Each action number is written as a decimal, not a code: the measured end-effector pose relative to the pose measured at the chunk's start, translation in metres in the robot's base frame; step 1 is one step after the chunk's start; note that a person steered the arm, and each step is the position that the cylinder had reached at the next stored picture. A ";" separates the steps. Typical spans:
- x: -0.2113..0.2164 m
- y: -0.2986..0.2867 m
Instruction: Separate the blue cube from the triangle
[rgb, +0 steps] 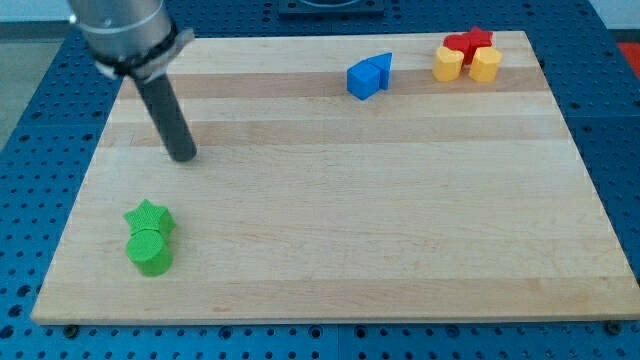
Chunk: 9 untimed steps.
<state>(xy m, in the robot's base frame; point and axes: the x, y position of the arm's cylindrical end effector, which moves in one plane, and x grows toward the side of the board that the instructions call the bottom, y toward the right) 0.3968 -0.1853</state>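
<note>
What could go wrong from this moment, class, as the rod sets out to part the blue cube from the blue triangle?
1. The blue cube and blue triangle touch, so a push from the view's left may slide both together instead of parting them.
2. My tip is far off at the view's left, so a slightly wrong approach line could miss the narrow seam.
3. Both blues lie near the board's top edge; an upward shove might tip one off.

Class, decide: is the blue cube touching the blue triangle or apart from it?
Touching: the blue cube sits flush against the blue triangle, with no board visible between them.
</note>
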 end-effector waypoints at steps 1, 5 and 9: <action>-0.060 0.025; -0.126 0.207; -0.066 0.280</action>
<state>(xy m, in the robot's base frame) 0.3304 0.0951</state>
